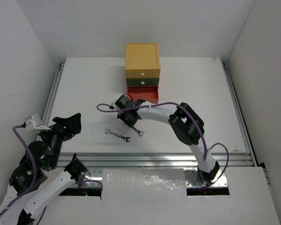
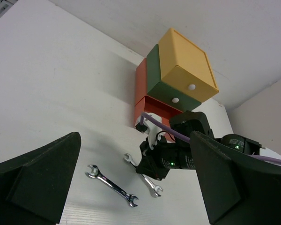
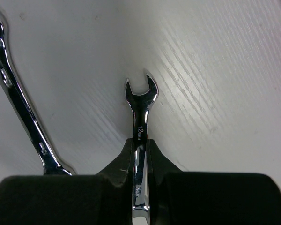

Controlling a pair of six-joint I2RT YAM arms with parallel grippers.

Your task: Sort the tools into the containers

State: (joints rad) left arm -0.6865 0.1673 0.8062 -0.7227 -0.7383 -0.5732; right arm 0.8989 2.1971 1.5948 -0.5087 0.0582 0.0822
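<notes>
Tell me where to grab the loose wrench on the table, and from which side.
Take the loose wrench by its slim shank, midway between its two open heads, from straight above, the left gripper closing across its width. It lies flat on the table, so only its thin edges can be pinched.

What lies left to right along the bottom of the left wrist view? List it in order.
Black finger → loose wrench → gripped wrench → other black finger.
</notes>
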